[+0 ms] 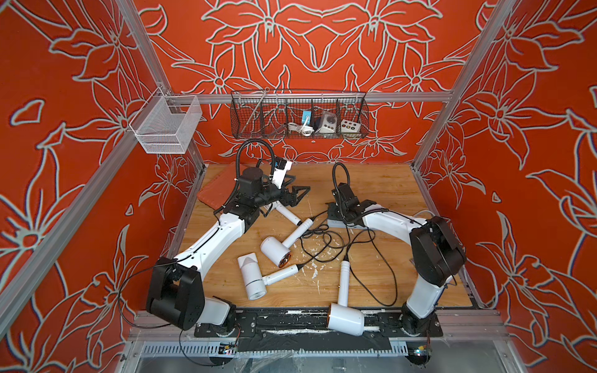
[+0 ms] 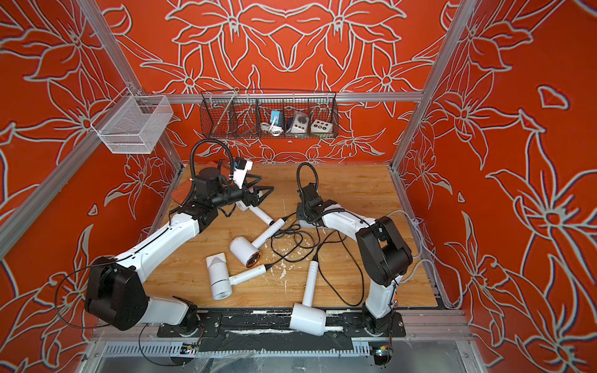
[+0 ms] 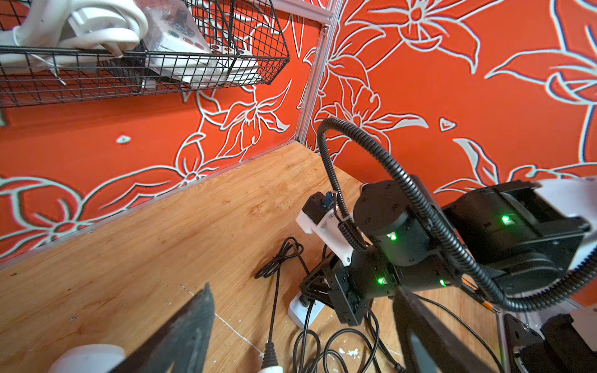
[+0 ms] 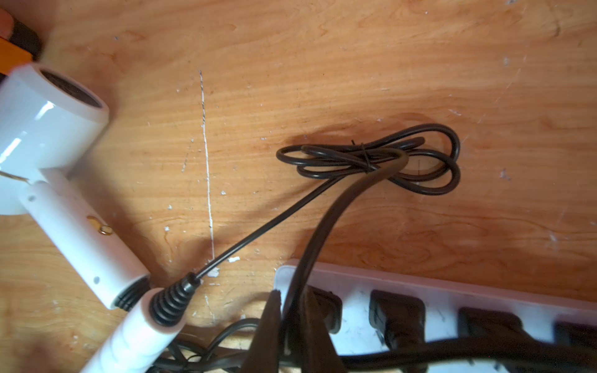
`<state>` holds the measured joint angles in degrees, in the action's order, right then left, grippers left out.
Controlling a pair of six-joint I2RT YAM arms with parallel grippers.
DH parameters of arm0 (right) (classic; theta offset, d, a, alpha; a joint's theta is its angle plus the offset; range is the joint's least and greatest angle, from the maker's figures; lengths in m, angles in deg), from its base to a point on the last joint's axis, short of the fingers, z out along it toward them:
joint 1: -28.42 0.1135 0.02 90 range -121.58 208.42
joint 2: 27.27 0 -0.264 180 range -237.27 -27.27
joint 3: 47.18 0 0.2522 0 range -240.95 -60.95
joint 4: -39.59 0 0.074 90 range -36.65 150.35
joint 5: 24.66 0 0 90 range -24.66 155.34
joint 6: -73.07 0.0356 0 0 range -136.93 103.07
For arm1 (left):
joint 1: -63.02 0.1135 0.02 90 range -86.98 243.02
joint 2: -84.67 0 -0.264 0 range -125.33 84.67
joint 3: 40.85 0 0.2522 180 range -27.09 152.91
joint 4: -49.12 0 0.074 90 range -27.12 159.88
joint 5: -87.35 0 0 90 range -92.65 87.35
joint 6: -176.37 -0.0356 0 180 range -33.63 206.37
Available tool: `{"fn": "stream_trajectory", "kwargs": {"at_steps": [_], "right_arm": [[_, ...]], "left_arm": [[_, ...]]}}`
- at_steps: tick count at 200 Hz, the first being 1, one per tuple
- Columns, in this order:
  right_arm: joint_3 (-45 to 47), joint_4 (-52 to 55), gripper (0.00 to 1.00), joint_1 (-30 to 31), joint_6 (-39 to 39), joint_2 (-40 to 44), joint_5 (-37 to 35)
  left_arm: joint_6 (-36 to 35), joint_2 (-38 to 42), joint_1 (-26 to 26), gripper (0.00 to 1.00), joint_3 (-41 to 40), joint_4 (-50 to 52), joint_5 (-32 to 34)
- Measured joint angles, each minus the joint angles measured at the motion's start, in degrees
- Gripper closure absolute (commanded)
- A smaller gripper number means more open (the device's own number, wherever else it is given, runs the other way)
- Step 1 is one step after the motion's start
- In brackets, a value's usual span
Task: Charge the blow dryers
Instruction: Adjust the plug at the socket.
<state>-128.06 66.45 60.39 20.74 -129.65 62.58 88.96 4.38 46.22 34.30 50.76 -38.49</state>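
My right tool (image 4: 292, 326) pinches the thin black cord (image 4: 323, 219) at the flat white plastic power strip (image 4: 355, 290) (to seat its plug, I reckon). My left tool (image 1: 295, 185) hangs wide open, spare. The white hammer-shaped blow dryers (image 1: 274, 247) lie loose on the wooden counter (image 1: 381, 187).

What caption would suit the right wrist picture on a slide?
Right gripper pinching a thin black cord over the flat white power strip.

I counted four blow dryers (image 1: 276, 250) (image 1: 251, 279) (image 1: 346, 319) (image 1: 287, 215) and a single power strip (image 4: 358, 306) before me. There were two wire baskets (image 1: 164, 129) (image 1: 298, 118), and my own two arms (image 1: 213, 239) (image 1: 387, 222).
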Motion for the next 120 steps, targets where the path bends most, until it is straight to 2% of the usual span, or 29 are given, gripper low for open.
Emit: {"fn": "stream_trajectory", "kwargs": {"at_steps": [62, 120], "right_arm": [[1.68, -1.95, 1.00, -2.08, 1.79, 0.90, 4.24], [-3.21, 7.85, 1.00, -2.05, -2.75, -0.11, 2.54]], "left_arm": [[0.00, 0.00, 0.00, 0.14, 0.00, 0.00, -0.02], [0.00, 0.00, 0.00, 0.14, 0.00, 0.00, -0.02]]}}
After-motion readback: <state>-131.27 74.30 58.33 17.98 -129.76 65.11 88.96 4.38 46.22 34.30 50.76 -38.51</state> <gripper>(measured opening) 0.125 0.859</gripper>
